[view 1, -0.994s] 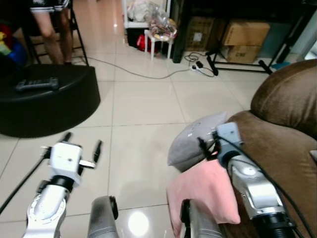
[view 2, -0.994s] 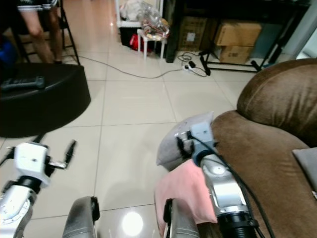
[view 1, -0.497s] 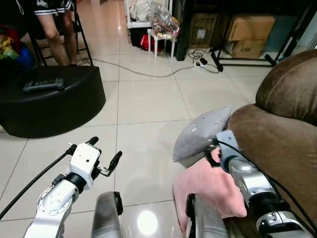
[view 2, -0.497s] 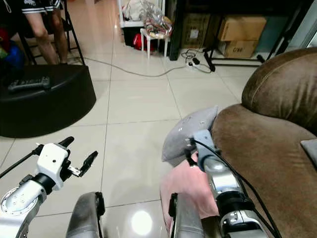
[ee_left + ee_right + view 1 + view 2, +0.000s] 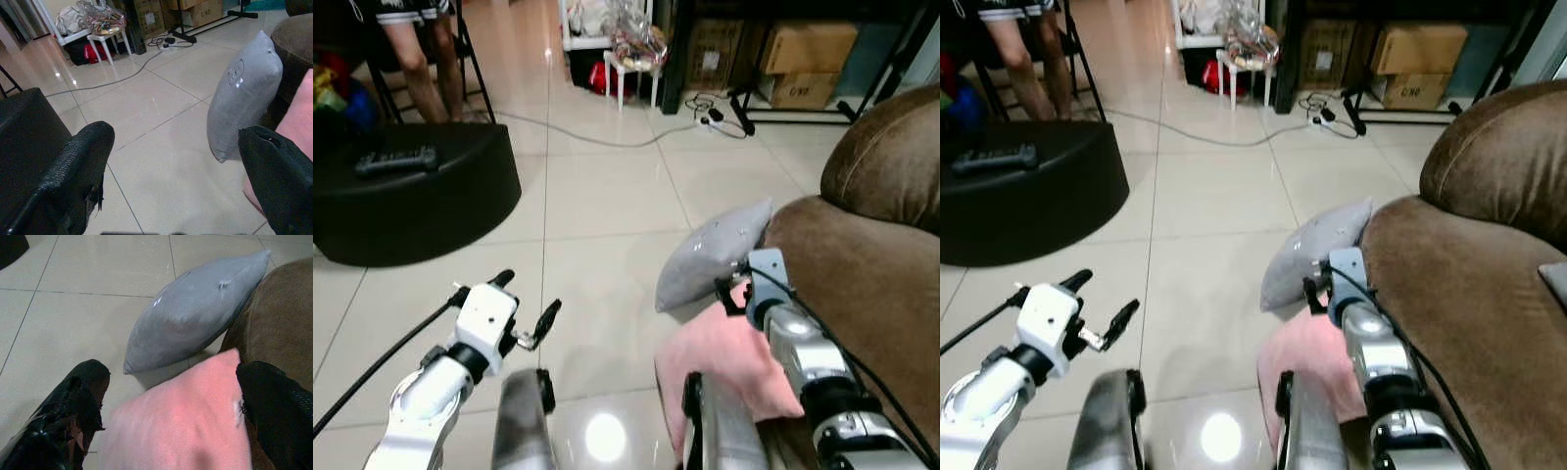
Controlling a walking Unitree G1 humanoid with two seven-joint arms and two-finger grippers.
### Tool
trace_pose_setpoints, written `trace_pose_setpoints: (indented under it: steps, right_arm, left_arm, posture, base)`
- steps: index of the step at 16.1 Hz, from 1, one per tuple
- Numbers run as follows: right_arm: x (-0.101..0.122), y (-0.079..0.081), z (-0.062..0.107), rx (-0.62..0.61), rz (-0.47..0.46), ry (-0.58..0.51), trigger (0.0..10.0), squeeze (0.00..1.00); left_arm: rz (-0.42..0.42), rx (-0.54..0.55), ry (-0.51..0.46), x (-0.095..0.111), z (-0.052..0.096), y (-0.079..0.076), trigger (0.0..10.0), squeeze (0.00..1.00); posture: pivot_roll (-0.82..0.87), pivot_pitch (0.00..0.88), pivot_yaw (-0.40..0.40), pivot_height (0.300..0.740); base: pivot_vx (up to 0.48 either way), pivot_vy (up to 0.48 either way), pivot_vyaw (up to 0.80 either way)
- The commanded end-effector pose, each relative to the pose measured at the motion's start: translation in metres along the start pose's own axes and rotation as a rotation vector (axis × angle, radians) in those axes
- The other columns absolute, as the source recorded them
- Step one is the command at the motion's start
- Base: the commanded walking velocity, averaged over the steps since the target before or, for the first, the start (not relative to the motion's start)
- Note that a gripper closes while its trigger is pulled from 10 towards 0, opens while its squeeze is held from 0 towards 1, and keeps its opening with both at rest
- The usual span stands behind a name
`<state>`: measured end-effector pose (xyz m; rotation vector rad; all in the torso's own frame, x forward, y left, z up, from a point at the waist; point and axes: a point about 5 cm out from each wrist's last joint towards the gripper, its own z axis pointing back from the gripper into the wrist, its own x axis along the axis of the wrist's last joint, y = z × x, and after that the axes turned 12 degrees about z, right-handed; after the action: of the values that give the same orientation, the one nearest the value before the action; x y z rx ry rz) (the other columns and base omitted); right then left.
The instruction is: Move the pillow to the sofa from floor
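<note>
Pink pillow (image 5: 729, 367) unmoved; right end effector (image 5: 171, 401) still spread above.

Bare tiled floor (image 5: 597, 206) lies open left of grey pillow (image 5: 710, 255) against sofa (image 5: 862, 264).

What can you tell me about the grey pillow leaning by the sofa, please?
The grey pillow is a plump, soft-looking fabric cushion with pointed corners and a small pale mark on its face. It stands tilted on the tiled floor, with its upper end leaning against the brown sofa. A pink pillow lies just in front of it, close to its lower edge. The right gripper hovers open above the pink one, not touching the grey pillow.
</note>
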<state>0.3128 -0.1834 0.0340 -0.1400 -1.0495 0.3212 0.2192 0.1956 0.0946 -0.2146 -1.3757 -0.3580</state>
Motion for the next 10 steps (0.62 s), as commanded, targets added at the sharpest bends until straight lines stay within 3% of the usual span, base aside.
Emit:
trace_pose_setpoints:
  steps: [1, 4, 5, 7, 10]
  right_arm:
    - [-0.005, -0.002, 0.001, -0.008, -0.017, 0.006, 10.0, 0.00]
    - [-0.001, 0.000, 0.000, -0.005, 0.013, -0.010, 10.0, 0.00]
    - [0.001, -0.001, 0.000, -0.010, 0.008, -0.020, 10.0, 1.00]
    - [0.003, -0.004, -0.004, -0.037, -0.004, 0.004, 10.0, 1.00]
    - [-0.005, -0.005, -0.009, -0.053, 0.036, 0.123, 10.0, 1.00]
  left_arm:
    - [0.001, -0.011, 0.001, 0.002, 0.002, -0.002, 10.0, 0.64]
    - [0.015, -0.023, 0.006, 0.002, 0.004, -0.004, 10.0, 0.64]
    - [0.024, -0.036, 0.005, 0.002, 0.005, -0.005, 10.0, 0.65]
    - [0.043, -0.077, 0.007, 0.004, 0.009, -0.008, 10.0, 0.64]
    - [0.056, -0.141, 0.018, 0.006, 0.012, -0.012, 10.0, 0.64]
  posture:
    - [-0.02, 0.000, -0.036, 0.479]
    - [-0.02, 0.000, -0.047, 0.454]
    - [-0.01, 0.000, -0.058, 0.454]
    - [0.00, 0.000, -0.071, 0.454]
    - [0.00, 0.000, -0.075, 0.454]
  base:
    - [0.000, 0.000, 0.00]
    - [0.000, 0.000, 0.00]
    - [0.000, 0.000, 0.00]
    - [0.000, 0.000, 0.00]
    - [0.000, 0.000, 0.00]
